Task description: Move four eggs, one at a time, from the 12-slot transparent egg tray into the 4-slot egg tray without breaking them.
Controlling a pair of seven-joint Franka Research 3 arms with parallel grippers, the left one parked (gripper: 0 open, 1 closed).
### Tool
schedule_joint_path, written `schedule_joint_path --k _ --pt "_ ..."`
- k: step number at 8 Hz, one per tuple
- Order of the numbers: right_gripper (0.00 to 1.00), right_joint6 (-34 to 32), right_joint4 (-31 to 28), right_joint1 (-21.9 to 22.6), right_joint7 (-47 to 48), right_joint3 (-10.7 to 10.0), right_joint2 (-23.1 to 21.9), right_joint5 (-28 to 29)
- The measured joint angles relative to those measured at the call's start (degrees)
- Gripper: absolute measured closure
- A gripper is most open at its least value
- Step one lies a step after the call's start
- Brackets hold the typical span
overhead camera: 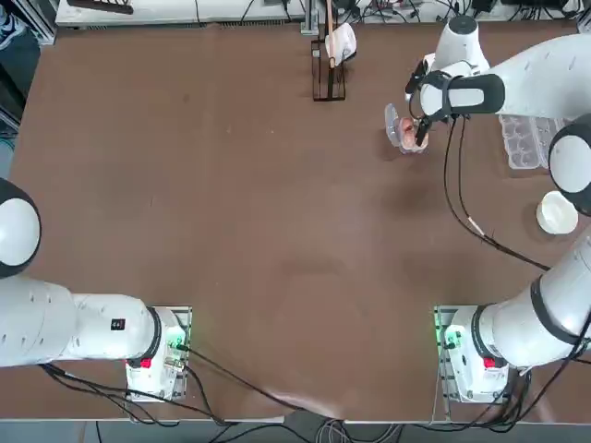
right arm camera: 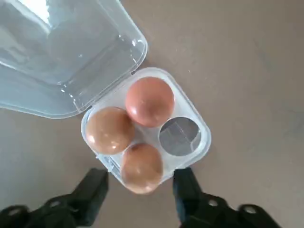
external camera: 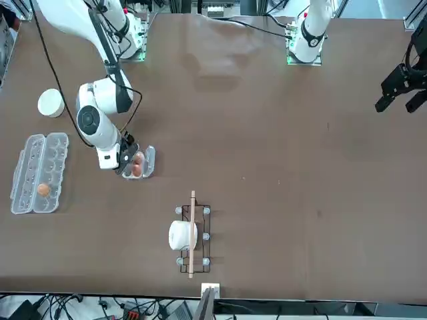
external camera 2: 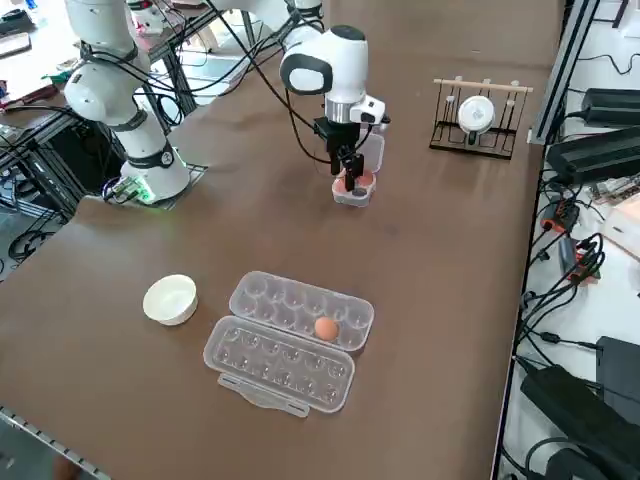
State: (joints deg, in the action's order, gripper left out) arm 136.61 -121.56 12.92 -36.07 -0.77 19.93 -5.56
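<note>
The 4-slot egg tray (right arm camera: 204,141) lies at the table's far side with its lid flap (right arm camera: 61,57) folded open. Three orange-brown eggs fill its cups (right arm camera: 149,100) (right arm camera: 109,129) (right arm camera: 141,166); one cup (right arm camera: 179,136) holds nothing. My right gripper (right arm camera: 140,178) hangs just over this tray (external camera 2: 352,192), open, its fingers (right arm camera: 95,187) standing either side of the nearest egg without gripping it. The 12-slot transparent egg tray (external camera 2: 290,340) lies open nearer the right edge with one egg (external camera 2: 326,328) in it.
A white bowl (external camera 2: 170,298) sits beside the long carton. A wire rack with a white roll (external camera 2: 478,115) stands at the table's far edge, close to the small tray. Cables trail from the right arm (overhead camera: 462,208) over the table.
</note>
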Motion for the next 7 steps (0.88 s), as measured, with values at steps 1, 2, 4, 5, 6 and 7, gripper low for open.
schedule_joint_path --k 1,2,4,5,6,7 --pt "0.0 0.0 0.0 0.0 0.08 0.0 -0.01 0.0" --pt "0.0 0.0 0.0 0.0 0.15 0.0 -0.04 0.0" --pt "0.0 -0.01 0.14 -0.18 0.62 -0.37 -0.91 0.0" --pt "0.0 -0.28 0.2 -0.9 0.77 -0.92 -1.93 0.0" --pt "0.0 -0.67 0.3 -2.8 0.76 -1.28 -3.05 0.0" --pt "0.0 -0.85 0.55 -5.36 -0.34 -1.5 -4.09 -0.08"
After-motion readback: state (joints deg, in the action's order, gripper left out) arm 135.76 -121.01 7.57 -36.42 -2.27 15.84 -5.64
